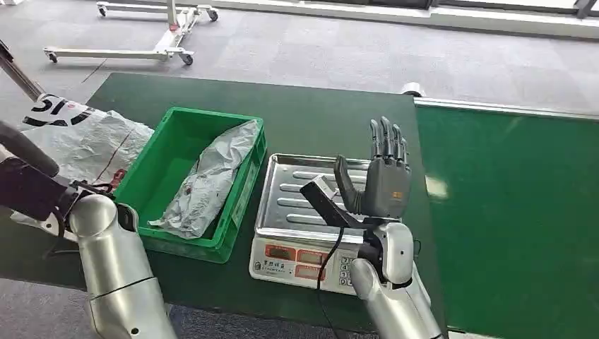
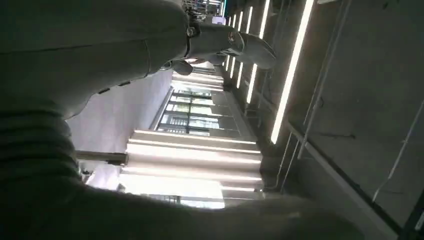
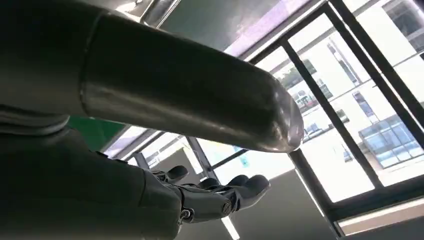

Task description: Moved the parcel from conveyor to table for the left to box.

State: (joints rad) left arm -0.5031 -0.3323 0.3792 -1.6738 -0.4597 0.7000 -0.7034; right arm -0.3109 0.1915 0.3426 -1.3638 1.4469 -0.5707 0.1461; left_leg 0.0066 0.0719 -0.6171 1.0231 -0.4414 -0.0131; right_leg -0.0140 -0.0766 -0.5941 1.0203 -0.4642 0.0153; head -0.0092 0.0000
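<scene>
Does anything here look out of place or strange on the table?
Little stands out. The parcel lies crumpled in the green crate, one end riding up onto the rim. The scale tray is bare; the right hand hovers open above it.

Table [image 1: 318,113]: crate [image 1: 159,166] at left, scale [image 1: 282,205] just beside it on the right. 1 parcel [image 1: 208,180] lay in the crate; 1 bag [image 1: 85,141] lay left of the crate, touching it. Right hand [image 1: 385,180] stood above the scale's right side. Conveyor [image 1: 508,191] adjoined the table's right edge. Wheeled frame [image 1: 166,32] stood on the floor behind.

scale [image 1: 311,212] on table beside crate | wheeled frame [image 1: 152,32] on floor (far back)
</scene>
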